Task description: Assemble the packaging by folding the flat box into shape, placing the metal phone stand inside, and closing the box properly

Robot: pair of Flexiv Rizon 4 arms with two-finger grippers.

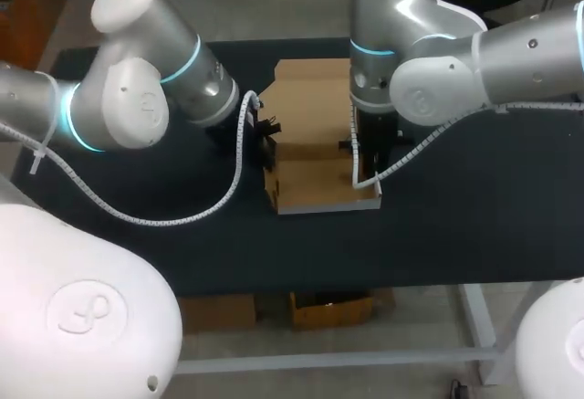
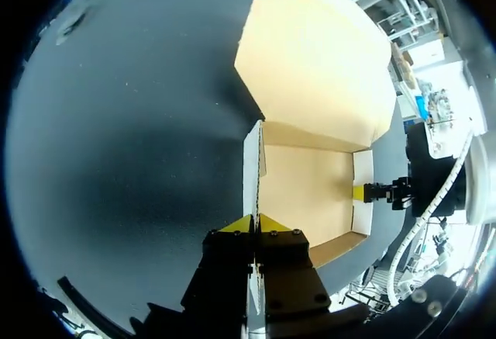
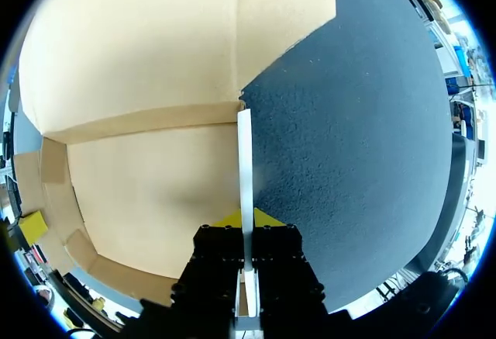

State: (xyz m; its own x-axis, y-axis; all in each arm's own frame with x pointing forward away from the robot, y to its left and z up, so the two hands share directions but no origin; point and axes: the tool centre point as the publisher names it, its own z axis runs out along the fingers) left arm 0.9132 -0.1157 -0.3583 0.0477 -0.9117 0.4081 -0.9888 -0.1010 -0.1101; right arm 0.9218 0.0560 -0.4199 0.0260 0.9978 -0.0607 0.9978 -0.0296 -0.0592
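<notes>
Box point(image 1: 315, 184) side walls ran 12–6 | left gripper point(image 2: 254, 225) pinched 9 o'clock wall point(image 2: 252, 168) | right gripper point(image 3: 246, 219) pinched 3 o'clock wall point(image 3: 245, 160) | lid point(image 1: 310, 98) lay at 12

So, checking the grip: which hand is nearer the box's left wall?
Left. The left hand pinches the left wall; the right hand pinches the opposite wall.

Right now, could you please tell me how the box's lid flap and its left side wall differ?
The lid flap lies folded open, while the left side wall stands upright. The lid flap is a broad panel with angled corners; the left side wall is a narrow strip. Nothing touches the lid flap, whereas the left gripper is shut on the left side wall. Both are plain brown cardboard on the inside.
</notes>
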